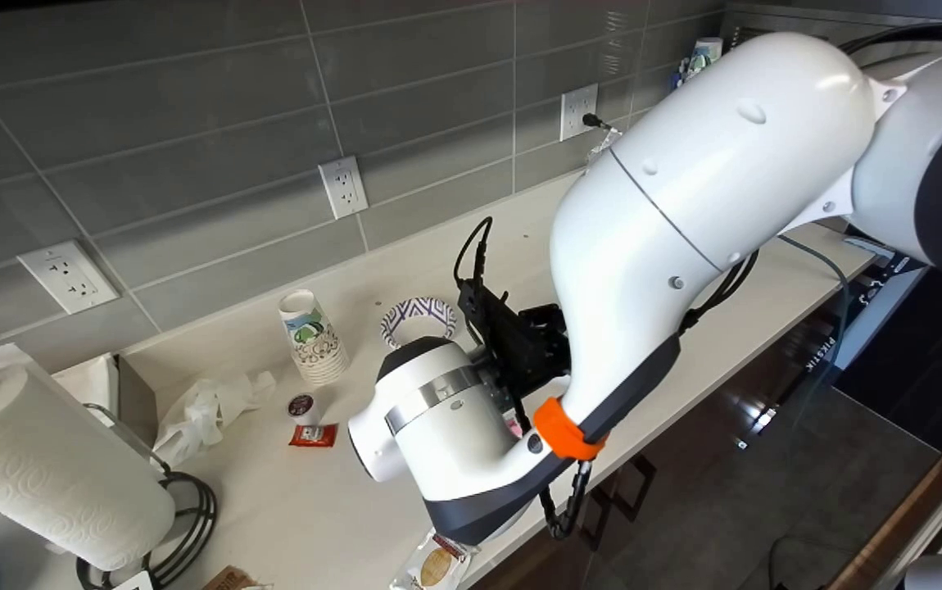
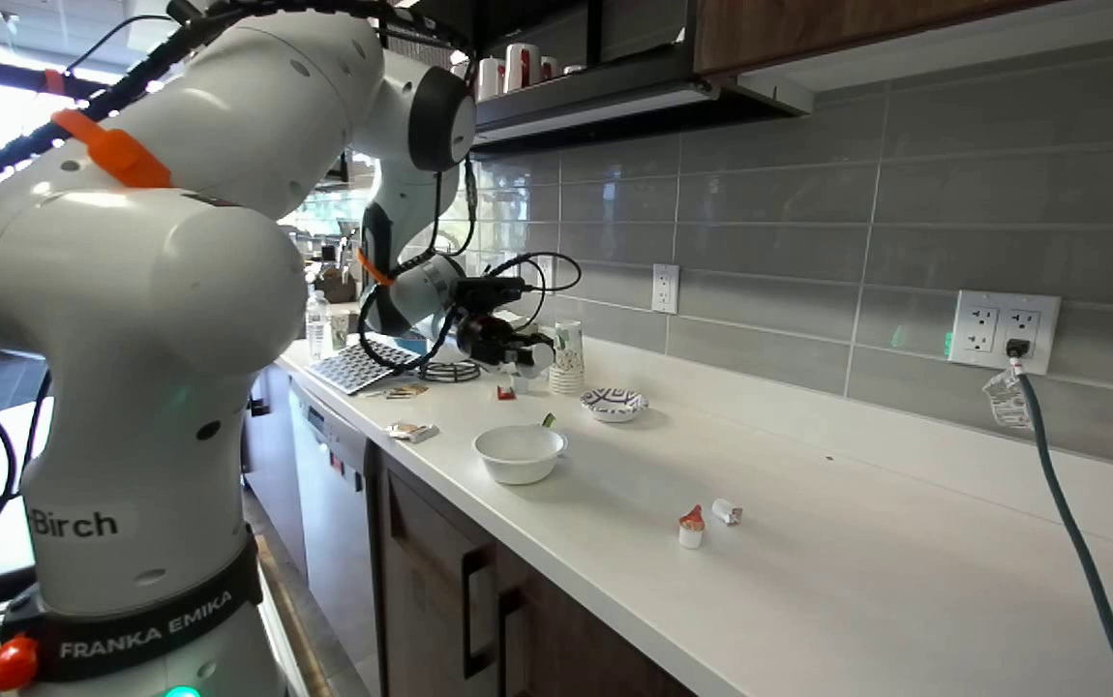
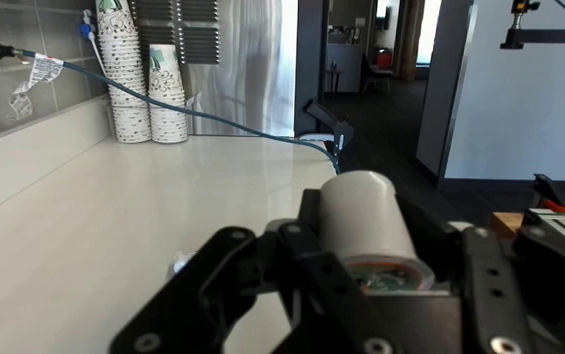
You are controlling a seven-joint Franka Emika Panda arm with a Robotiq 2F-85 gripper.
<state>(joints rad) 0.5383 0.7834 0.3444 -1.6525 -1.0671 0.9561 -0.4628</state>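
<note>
My gripper (image 3: 361, 211) is shut on a white coffee pod (image 3: 363, 216) in the wrist view. The pod's narrow end points away, and its lid, with an orange ring and green print, faces the palm. In an exterior view the pod (image 2: 539, 359) hangs sideways in the fingers above the counter, in line with a stack of paper cups (image 2: 568, 360). A patterned paper bowl (image 2: 605, 411) and a white bowl (image 2: 518, 472) stand on the counter nearby. The arm hides the fingers in an exterior view, where a second pod (image 1: 302, 408) sits beside a red packet (image 1: 313, 435).
A paper towel roll (image 1: 53, 475) on a wire stand is at one end of the counter. Two small creamer cups (image 2: 691, 529) lie farther along. A teal cable (image 3: 204, 115) crosses from the wall outlet. Tall cup stacks (image 3: 125, 88) stand by the wall. A wrapped snack (image 1: 436, 565) lies near the edge.
</note>
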